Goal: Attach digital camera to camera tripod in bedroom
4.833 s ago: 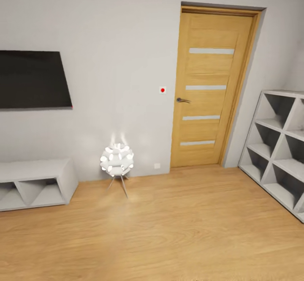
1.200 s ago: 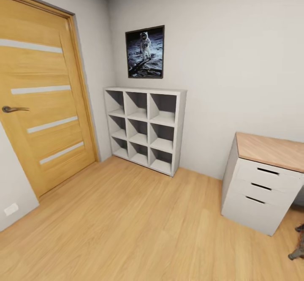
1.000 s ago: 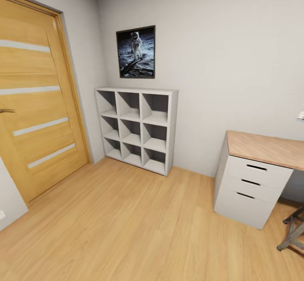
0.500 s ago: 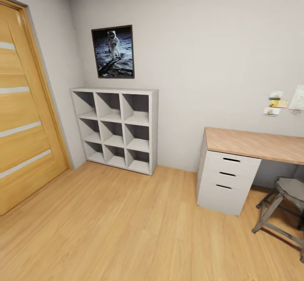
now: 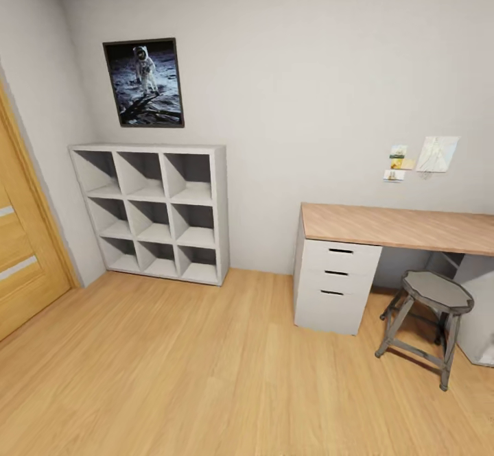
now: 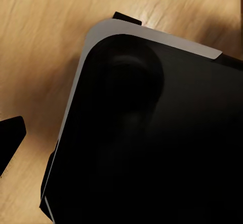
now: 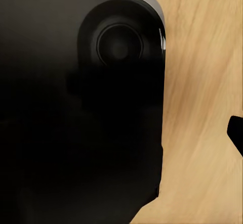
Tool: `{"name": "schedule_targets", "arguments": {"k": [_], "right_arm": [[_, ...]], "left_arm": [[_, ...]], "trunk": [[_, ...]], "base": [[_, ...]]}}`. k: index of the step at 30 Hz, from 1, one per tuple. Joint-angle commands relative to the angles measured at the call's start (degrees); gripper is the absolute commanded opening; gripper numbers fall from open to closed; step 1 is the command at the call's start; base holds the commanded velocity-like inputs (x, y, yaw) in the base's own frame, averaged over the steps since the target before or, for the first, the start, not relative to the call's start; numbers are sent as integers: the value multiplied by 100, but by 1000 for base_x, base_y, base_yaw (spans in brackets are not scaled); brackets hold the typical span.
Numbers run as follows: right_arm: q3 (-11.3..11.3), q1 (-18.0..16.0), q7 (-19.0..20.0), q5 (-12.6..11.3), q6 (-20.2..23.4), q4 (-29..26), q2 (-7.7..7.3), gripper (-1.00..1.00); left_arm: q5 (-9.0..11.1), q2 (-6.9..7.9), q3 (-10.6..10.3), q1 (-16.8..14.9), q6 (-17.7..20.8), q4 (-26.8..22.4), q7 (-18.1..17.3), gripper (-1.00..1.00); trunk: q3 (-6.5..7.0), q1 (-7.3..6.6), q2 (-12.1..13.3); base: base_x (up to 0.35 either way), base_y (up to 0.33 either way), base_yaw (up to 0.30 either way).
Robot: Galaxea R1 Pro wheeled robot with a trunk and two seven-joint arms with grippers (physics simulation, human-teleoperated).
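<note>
**Status: robot in transit, task items out of sight**

Head view: cube shelf [image 5: 152, 212] against the wall, desk [image 5: 398, 226] right of it, stool [image 5: 425, 322] at the desk's front edge. Wrist views: black robot base [image 6: 152, 138] over wood floor [image 6: 35, 57]. Finger opening of both grippers cannot be determined.

Shelf unit [image 5: 152, 212] left of desk [image 5: 398, 226]; stool [image 5: 429, 322] seemingly before it.

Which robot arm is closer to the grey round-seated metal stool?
Probably right: the grey stool stands on the robot's right in the head view. Both wrist views look down at the robot's black base and wood floor, so neither arm reaches toward it.
</note>
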Motion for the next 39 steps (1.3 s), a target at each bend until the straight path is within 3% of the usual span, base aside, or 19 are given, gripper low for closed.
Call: {"name": "schedule_targets", "arguments": {"k": [1,39], "right_arm": [[-1,-3,-3,-4,-21,5,0,100],[7,-3,-3,12,-20,5,0,100]], "left_arm": [[27,0,-7,2,-10,-5,4,100],[35,7,1,2,-10,-4,4,100]], "trunk": [[-5,0,-2],[-5,0,-2]], "base": [[0,0,-286],[0,0,-286]]}}
